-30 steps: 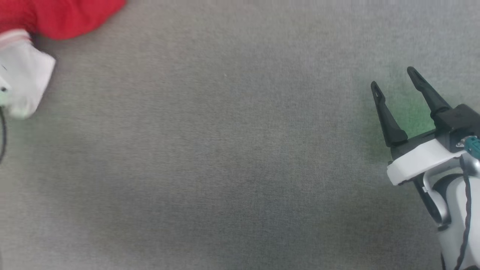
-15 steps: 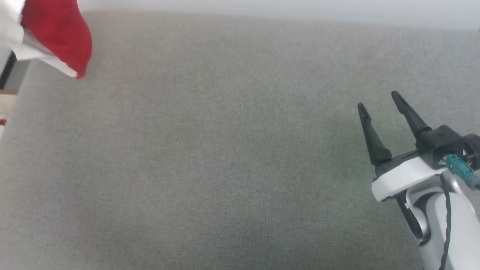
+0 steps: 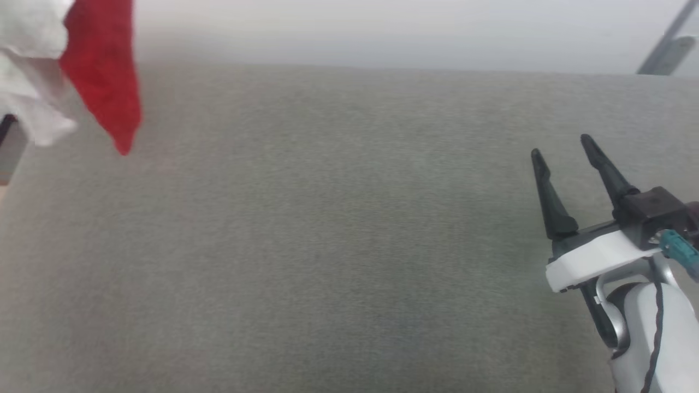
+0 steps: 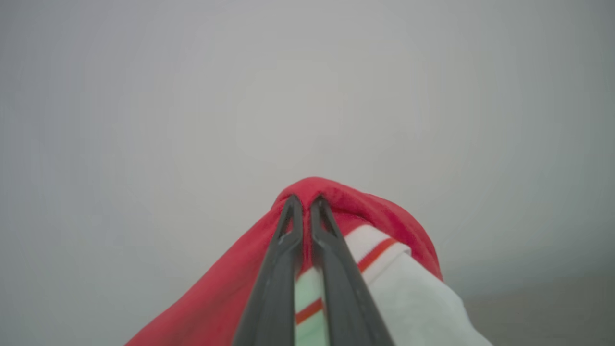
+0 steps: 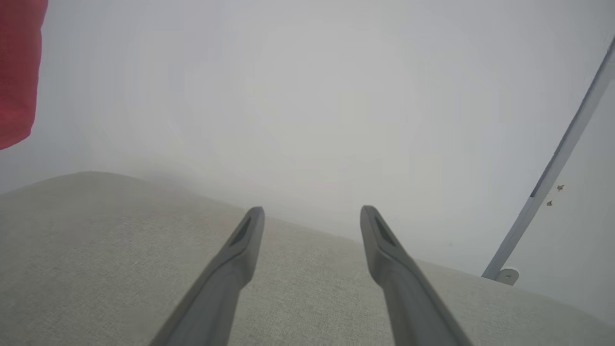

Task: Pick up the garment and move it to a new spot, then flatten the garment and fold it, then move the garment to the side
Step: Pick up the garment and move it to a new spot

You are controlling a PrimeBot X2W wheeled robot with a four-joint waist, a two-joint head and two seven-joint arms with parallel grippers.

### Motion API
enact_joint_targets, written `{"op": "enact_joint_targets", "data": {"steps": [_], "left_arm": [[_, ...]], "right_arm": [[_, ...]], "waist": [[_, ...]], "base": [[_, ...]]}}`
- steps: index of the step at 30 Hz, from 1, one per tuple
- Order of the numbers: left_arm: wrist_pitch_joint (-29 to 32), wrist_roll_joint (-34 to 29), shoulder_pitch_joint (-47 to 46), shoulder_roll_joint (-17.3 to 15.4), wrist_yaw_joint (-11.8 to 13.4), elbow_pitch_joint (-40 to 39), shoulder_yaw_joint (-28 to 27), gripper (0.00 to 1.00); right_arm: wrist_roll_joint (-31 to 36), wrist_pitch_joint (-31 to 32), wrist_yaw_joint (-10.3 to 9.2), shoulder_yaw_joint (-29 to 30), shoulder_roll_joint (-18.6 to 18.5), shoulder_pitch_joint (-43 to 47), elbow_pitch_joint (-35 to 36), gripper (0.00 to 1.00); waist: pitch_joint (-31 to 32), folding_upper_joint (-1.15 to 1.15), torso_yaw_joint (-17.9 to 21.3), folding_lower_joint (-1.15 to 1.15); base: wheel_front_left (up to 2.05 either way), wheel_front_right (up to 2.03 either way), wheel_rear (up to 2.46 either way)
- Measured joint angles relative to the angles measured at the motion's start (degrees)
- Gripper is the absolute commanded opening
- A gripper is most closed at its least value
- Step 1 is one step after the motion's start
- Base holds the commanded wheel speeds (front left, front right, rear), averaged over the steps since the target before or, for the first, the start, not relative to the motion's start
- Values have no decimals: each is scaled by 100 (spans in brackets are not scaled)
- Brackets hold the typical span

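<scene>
The garment (image 3: pixel 104 82), bright red with a white sleeve, hangs in the air at the head view's top left, its red tip dangling just above the grey cloth surface (image 3: pixel 327 245). In the left wrist view my left gripper (image 4: pixel 306 202) is shut on a red fold of the garment (image 4: pixel 365 206), and a white sleeve with red stripe trim droops beside the fingers. My right gripper (image 3: pixel 562 150) hovers open and empty over the right side of the surface. In the right wrist view the right gripper (image 5: pixel 312 211) holds nothing, and the garment (image 5: pixel 17 72) hangs at the far left.
A pale wall (image 3: pixel 382 33) rises behind the surface's far edge. A grey slanted pole (image 5: pixel 552 168) stands at the right against the wall. The surface's left edge (image 3: pixel 13 164) drops off near the hanging garment.
The head camera has tilted up, bringing the far edge and wall into view. The garment has been lifted off the surface and now hangs. The right gripper stays open.
</scene>
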State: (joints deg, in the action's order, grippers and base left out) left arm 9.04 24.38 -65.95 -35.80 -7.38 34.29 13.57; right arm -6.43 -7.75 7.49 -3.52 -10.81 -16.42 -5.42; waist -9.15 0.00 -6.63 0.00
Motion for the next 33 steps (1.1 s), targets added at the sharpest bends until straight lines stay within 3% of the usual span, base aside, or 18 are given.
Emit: {"op": "enact_joint_targets", "data": {"steps": [10, 17, 25, 33], "left_arm": [[1188, 339, 1202, -115, 486, -2396, 7, 0], [2076, 537, 2011, -24, 850, -3580, 207, 0], [3296, 918, 3251, 158, 1333, -4231, 717, 0], [3615, 1029, 3909, 485, 1437, -3979, 1323, 0]], "right_arm": [[51, -134, 0, 409, 23, -21, 4, 100], [97, -253, 0, 665, 112, -20, -49, 100], [125, -397, 0, 738, 324, 87, -248, 100], [129, -527, 0, 664, 421, 54, -509, 100]], "waist": [[-23, 0, 674, 0], [-163, 0, 1148, 0], [-361, 0, 1531, 0], [-557, 0, 1640, 0]], "base": [[0, 0, 0], [0, 0, 0], [0, 0, 0], [0, 0, 0]]}}
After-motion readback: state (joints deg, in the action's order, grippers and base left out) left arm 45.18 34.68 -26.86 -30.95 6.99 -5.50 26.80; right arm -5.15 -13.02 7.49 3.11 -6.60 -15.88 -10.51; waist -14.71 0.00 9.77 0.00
